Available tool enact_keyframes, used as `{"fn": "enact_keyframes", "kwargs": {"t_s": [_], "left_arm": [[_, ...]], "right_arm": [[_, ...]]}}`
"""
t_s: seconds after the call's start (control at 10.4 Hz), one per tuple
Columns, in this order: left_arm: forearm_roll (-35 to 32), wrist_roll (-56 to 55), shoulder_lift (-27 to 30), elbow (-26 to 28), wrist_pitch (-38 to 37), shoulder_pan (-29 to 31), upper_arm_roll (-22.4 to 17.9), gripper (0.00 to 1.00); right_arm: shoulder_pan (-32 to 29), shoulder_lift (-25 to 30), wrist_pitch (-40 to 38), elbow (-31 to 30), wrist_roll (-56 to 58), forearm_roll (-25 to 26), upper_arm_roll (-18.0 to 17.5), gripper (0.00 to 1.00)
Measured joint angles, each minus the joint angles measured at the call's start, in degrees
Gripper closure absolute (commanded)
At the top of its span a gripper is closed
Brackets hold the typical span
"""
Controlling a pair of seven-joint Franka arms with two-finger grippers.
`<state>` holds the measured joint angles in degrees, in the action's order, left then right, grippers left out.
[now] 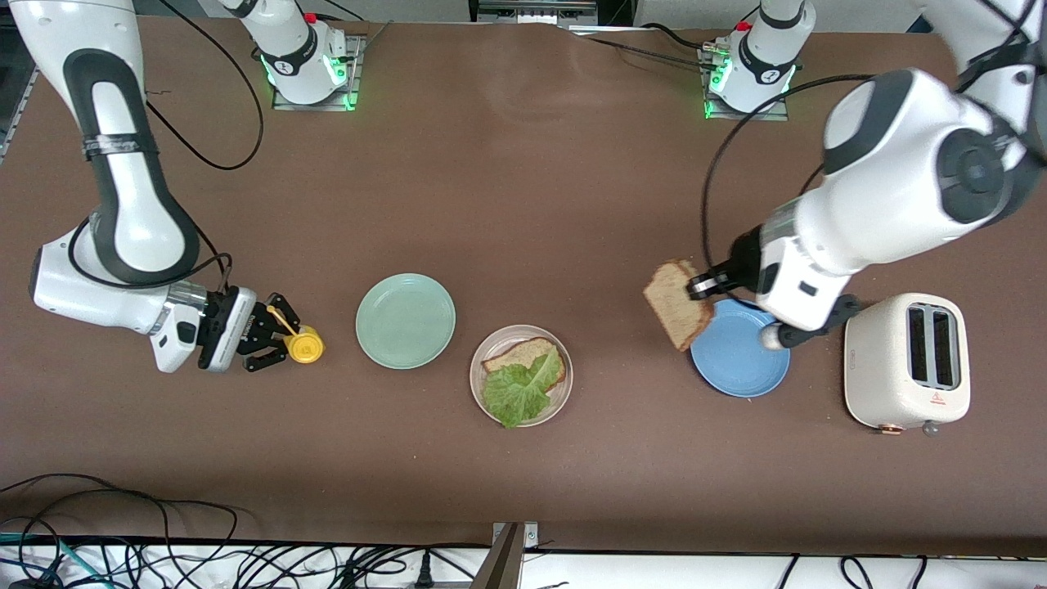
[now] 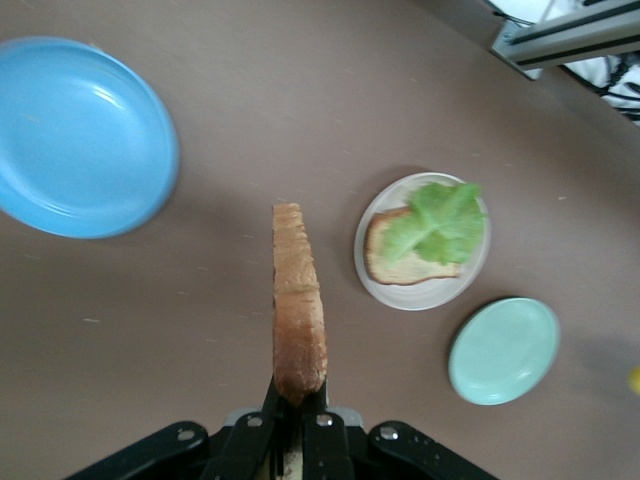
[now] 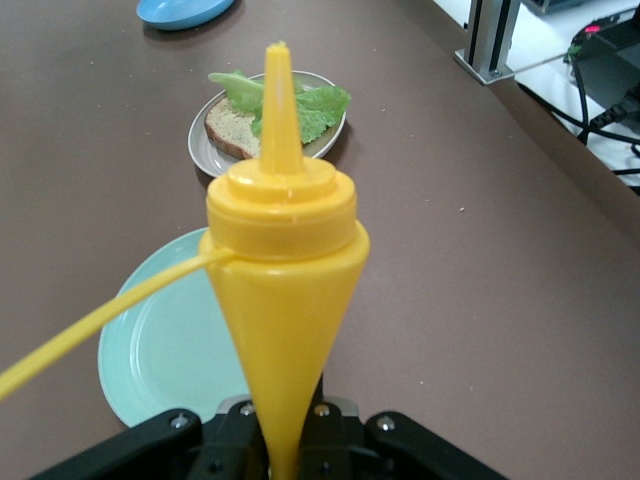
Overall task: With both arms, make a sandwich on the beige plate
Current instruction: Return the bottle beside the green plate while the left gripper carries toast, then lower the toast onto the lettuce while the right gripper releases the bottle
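Left hand clenched on a bread slice, up over the desk right beside the blue plate. Right hand gripping a yellow squeeze bottle toward the right arm's end. Beige plate mid-desk, nearer the front edge, carrying bread topped with lettuce. Mint plate just beside it.
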<state>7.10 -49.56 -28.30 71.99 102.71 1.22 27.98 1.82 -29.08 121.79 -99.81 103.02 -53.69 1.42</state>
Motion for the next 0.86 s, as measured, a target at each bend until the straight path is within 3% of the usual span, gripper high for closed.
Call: {"fn": "enact_keyframes", "kwargs": {"t_s": [0.29, 0.58, 0.77, 0.86], "left_arm": [[1.25, -8.15, -6.39, 0.58, 15.19, -6.69, 0.0, 1.0], [1.27, -14.14, -12.72, 0.96, 33.01, -12.04, -0.02, 1.0], [1.27, -16.34, -15.21, 1.19, 40.96, -13.09, -0.09, 1.0], [1.27, -16.43, -16.28, 1.24, 43.48, -13.06, -0.32, 1.0]], "right_arm": [[-1.81, -3.01, -7.34, -3.0, 18.71, -11.58, 3.39, 1.0], [-3.51, -7.43, -12.62, -3.18, 27.83, -17.97, 3.69, 1.0], [-3.7, -10.33, -15.36, -3.23, 31.14, -21.01, 3.9, 1.0], [-3.81, -11.14, -15.87, -3.22, 31.55, -21.38, 3.97, 0.91]]}}
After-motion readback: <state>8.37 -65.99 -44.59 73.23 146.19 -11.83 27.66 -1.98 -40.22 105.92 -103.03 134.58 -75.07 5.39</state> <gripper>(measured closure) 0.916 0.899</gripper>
